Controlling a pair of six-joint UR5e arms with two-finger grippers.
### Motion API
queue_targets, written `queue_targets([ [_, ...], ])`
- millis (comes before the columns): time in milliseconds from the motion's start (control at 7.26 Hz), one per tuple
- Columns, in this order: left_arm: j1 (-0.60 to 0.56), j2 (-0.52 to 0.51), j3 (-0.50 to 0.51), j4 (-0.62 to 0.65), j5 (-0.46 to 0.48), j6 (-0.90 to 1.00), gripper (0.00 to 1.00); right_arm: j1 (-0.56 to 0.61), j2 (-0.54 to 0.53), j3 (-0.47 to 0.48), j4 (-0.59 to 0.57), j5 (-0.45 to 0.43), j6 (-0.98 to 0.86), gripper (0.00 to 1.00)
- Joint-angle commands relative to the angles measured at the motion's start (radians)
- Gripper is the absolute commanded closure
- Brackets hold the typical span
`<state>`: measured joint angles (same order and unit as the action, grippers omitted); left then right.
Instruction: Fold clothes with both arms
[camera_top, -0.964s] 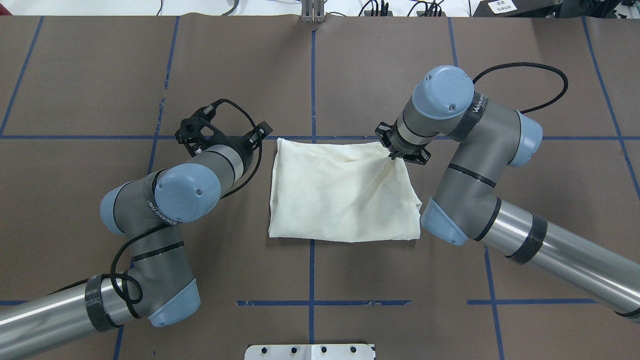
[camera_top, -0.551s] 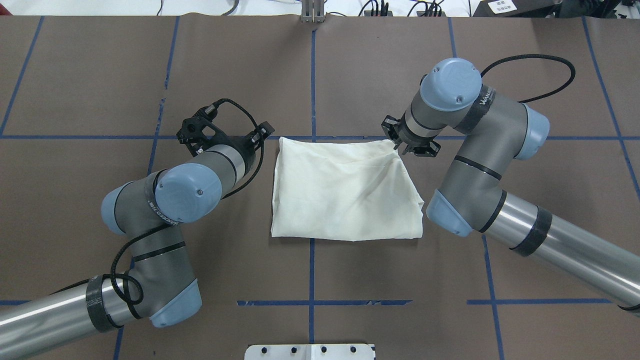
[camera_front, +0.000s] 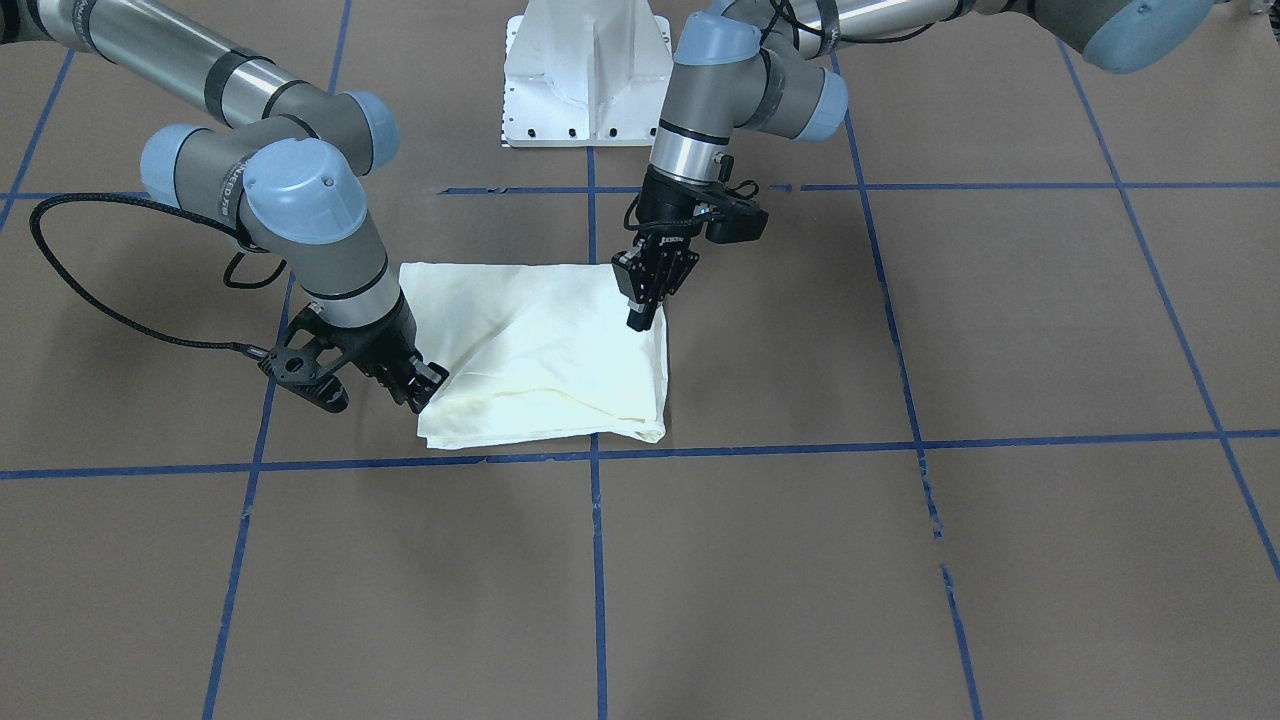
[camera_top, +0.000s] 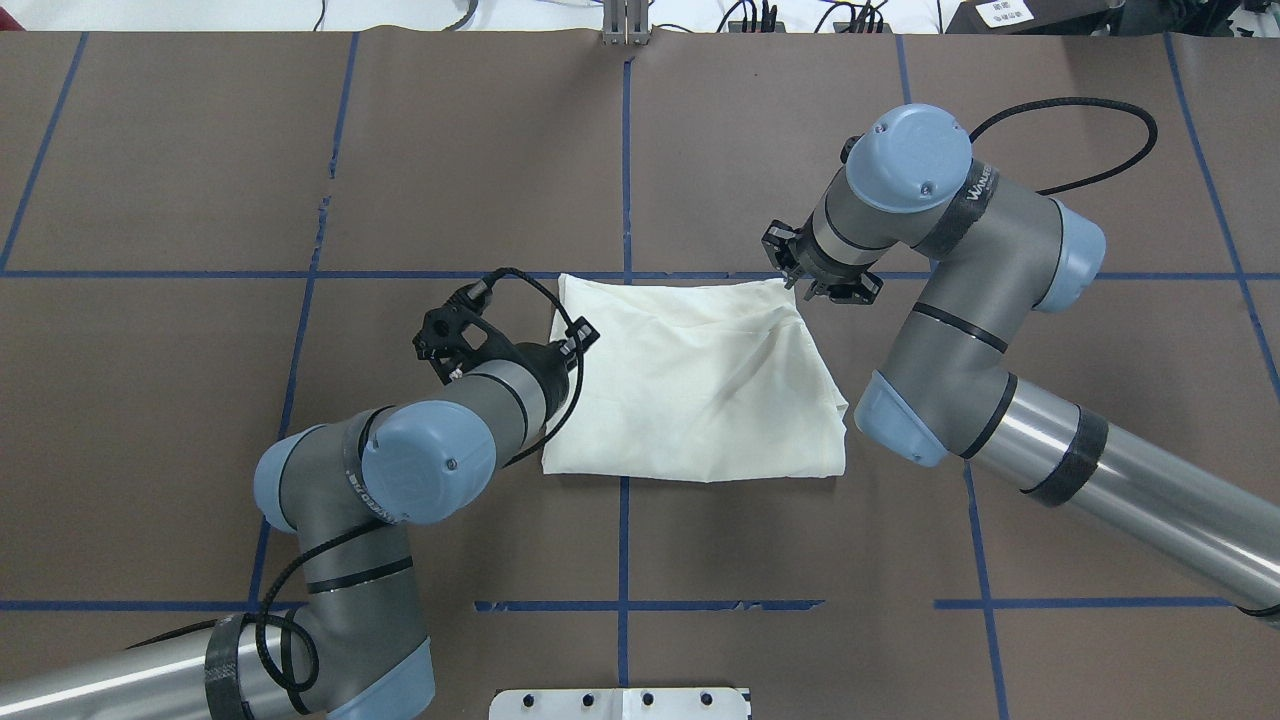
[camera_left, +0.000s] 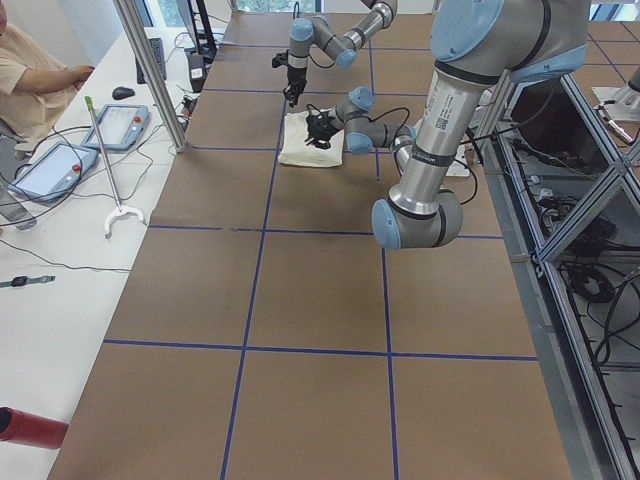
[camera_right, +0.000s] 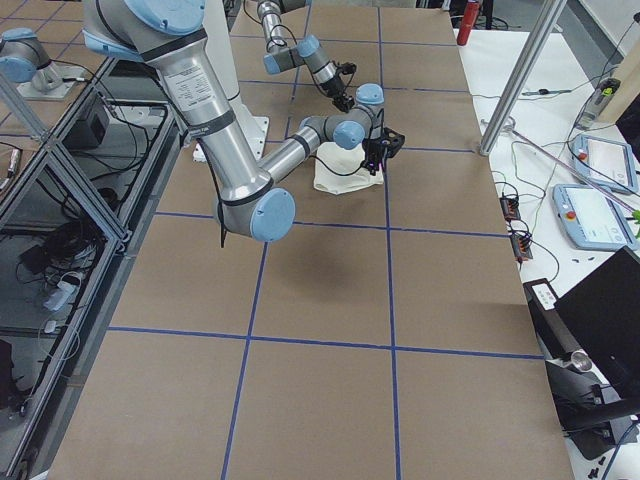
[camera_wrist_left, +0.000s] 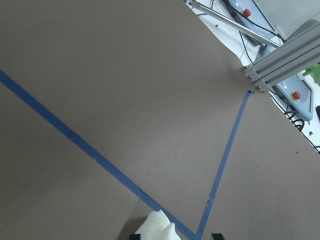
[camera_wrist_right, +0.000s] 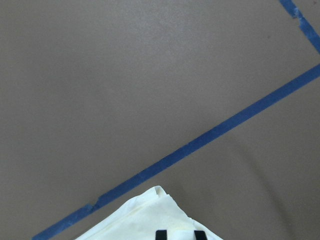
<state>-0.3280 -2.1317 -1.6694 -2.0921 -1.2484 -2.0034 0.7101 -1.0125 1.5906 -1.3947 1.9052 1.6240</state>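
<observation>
The cream-white shirt (camera_top: 690, 380) lies folded into a flat rectangle, plain side up, mid-table; it also shows in the front view (camera_front: 540, 350). My left gripper (camera_front: 641, 316) points down at the middle of the shirt's left edge. In its wrist view its fingertips (camera_wrist_left: 216, 235) stand a little apart over a shirt corner (camera_wrist_left: 157, 226). My right gripper (camera_front: 425, 385) sits low at the shirt's far right corner (camera_top: 783, 285). In its wrist view its fingertips (camera_wrist_right: 161, 234) show a narrow gap with the cloth (camera_wrist_right: 150, 210) beneath them. The print is hidden.
Brown table cover with blue tape lines (camera_top: 624, 150). The white robot base (camera_front: 590, 80) stands at the table's robot side. An operator (camera_left: 30, 70) and control tablets (camera_left: 125, 125) are at a side bench, and a red cylinder (camera_left: 28, 425) lies there.
My left arm has swung right and nearer, from off the shirt's far left corner to its left edge. My right gripper drew the far right corner outward, flattening the wrinkles, then shifted slightly away.
</observation>
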Motion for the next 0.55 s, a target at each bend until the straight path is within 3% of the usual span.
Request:
queue_targets([
  [0, 0.029, 0.030, -0.001, -0.003, -0.003, 0.002, 1.00, 0.000, 0.003, 0.012, 0.000, 0.000, 0.004, 0.70],
  [413, 0.044, 0.035, 0.013, -0.003, 0.000, 0.034, 1.00, 0.002, -0.008, 0.042, 0.000, 0.006, 0.007, 0.69],
])
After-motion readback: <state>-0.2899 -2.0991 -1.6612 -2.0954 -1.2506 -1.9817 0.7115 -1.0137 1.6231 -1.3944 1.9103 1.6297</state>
